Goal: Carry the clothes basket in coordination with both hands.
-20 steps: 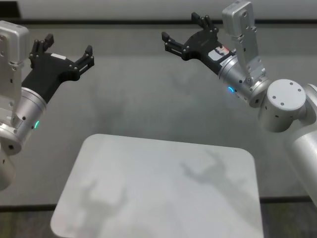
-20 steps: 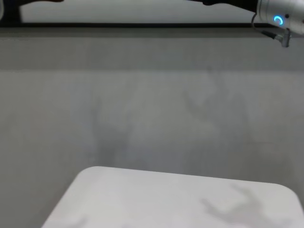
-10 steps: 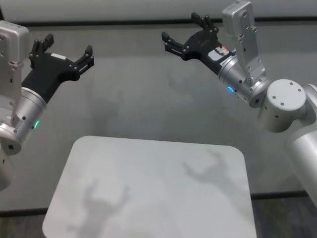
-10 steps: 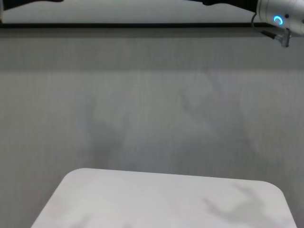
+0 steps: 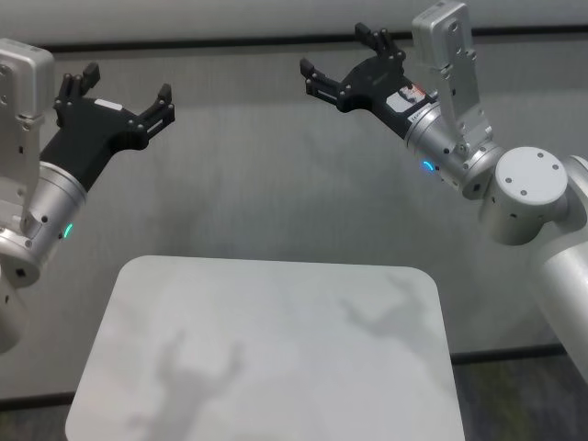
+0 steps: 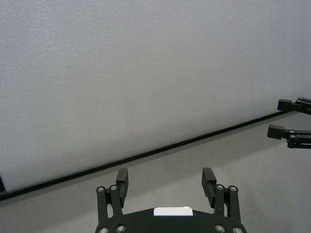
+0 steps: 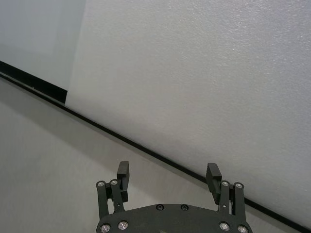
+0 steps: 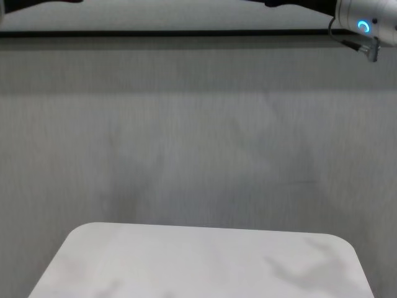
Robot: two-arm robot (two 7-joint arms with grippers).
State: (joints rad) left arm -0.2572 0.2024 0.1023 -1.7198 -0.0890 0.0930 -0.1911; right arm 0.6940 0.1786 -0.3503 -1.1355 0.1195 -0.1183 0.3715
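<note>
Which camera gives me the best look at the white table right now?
The head view: the white table shows nearly whole, with its rounded far corners, below the open left gripper and right gripper. The chest view shows only its far part. Neither wrist view shows it.

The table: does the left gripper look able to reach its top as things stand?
Probably yes. The left gripper, open, hangs above and beyond the far left corner of the table, with nothing between them. The right gripper is raised too, open.
</note>
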